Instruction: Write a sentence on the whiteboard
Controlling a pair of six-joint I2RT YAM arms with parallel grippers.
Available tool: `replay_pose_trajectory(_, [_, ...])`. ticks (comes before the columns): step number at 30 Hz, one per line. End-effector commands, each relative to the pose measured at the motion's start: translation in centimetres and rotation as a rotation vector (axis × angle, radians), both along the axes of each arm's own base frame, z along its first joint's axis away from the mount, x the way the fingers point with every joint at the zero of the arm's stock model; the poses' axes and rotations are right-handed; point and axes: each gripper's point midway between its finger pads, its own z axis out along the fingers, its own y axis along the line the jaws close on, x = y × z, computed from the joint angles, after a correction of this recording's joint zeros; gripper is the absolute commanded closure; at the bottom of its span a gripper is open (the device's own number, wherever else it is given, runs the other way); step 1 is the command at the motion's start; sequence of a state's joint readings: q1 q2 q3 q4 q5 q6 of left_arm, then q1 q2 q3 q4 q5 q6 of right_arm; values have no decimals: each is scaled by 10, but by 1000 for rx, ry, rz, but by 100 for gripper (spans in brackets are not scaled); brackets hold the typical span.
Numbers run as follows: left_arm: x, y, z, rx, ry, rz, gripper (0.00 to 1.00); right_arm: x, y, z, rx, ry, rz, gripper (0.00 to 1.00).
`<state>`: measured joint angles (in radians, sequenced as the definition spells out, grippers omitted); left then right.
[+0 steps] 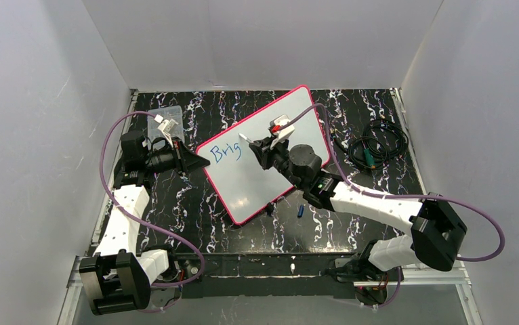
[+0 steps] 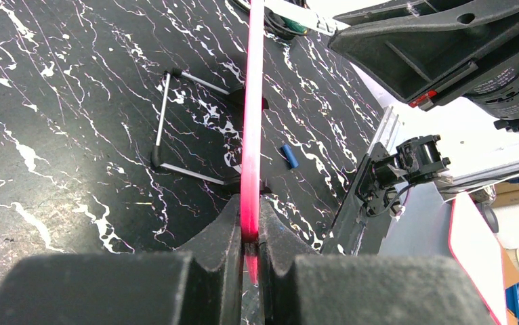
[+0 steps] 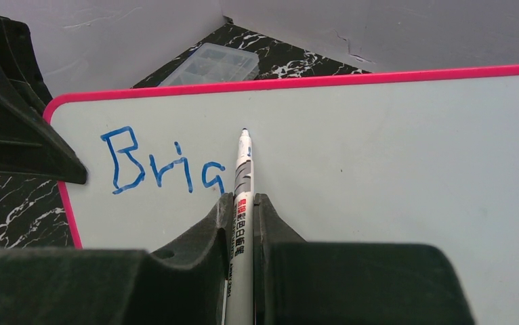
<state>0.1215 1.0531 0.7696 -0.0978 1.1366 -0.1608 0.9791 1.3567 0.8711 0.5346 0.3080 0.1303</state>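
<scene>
The whiteboard, white with a pink-red rim, stands tilted in the middle of the table. Blue letters "Brig" are at its upper left, which is all of the sentence that shows. My left gripper is shut on the board's left rim, seen edge-on in the left wrist view between the fingers. My right gripper is shut on a white marker. Its tip sits at the board just right of the "g".
A clear plastic compartment box lies at the back left. A coil of black cable lies at the right. A small blue cap lies near the board's front corner. A wire stand lies behind the board. White walls surround the table.
</scene>
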Motion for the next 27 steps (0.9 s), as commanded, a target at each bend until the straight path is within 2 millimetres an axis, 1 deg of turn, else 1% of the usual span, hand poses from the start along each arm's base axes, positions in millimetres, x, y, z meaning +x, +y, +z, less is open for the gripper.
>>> replay_pose_trajectory(1, [-2, -2, 17, 6, -97, -31, 100, 5, 4, 23, 43, -41, -2, 99])
replay_pose_trajectory(10, [-3, -2, 18, 6, -102, -31, 100, -8, -10, -23, -7, 60, 6, 99])
replay_pose_trajectory(14, [-3, -2, 18, 6, -102, -30, 100, -16, -13, -33, -1, 95, 20, 99])
replay_pose_trajectory(18, [-3, -2, 19, 5, -104, -32, 100, -15, -16, -30, 10, 88, 4, 99])
replay_pose_trajectory(22, [-3, -2, 19, 5, -105, -32, 100, -11, -17, -19, 41, 63, -12, 99])
replay_pose_trajectory(27, [-3, -2, 18, 4, -103, -32, 100, -8, -11, -4, 76, 24, -6, 99])
